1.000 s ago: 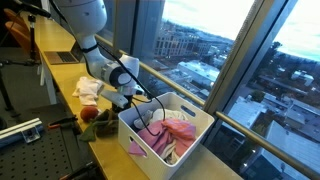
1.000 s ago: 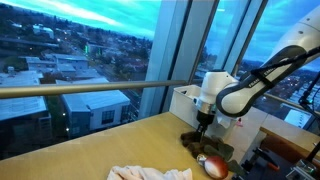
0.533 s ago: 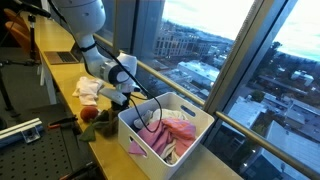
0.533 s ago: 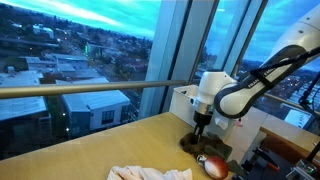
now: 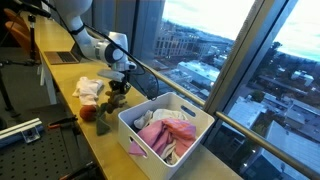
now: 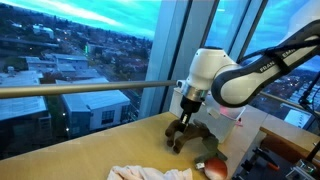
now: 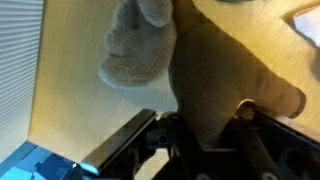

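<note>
So we've got the long wooden table (image 6: 90,150) by the window, with the white basket (image 5: 195,140) of clothes sitting on it. Near the basket, a brown stuffed toy (image 6: 187,137) hangs low over the tabletop, pinched tight in our gripper (image 6: 184,120).

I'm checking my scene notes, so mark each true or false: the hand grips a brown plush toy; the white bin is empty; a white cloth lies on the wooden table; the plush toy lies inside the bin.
1. The hand grips a brown plush toy. True.
2. The white bin is empty. False: it holds pink cloth.
3. A white cloth lies on the wooden table. True.
4. The plush toy lies inside the bin. False: it hangs from the hand, outside the bin.
</note>
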Tool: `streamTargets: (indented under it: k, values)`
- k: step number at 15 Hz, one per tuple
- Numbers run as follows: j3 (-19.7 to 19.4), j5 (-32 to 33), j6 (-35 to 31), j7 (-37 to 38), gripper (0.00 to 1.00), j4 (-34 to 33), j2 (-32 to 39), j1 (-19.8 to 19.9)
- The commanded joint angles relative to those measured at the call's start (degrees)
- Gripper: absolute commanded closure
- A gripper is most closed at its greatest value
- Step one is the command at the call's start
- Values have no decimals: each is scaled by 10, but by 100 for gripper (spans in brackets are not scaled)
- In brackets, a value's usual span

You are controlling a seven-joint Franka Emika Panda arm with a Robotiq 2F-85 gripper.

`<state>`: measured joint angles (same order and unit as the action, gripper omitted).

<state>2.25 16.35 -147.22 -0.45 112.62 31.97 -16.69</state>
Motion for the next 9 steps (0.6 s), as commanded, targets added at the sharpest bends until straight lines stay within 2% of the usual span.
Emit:
streamTargets:
  k: [1,5,9]
  values:
    - [-26,30,16,4,97,27,-88,15]
    - [-58,58,14,10,97,47,-174,52]
    - [-69,55,29,-14,97,50,-249,113]
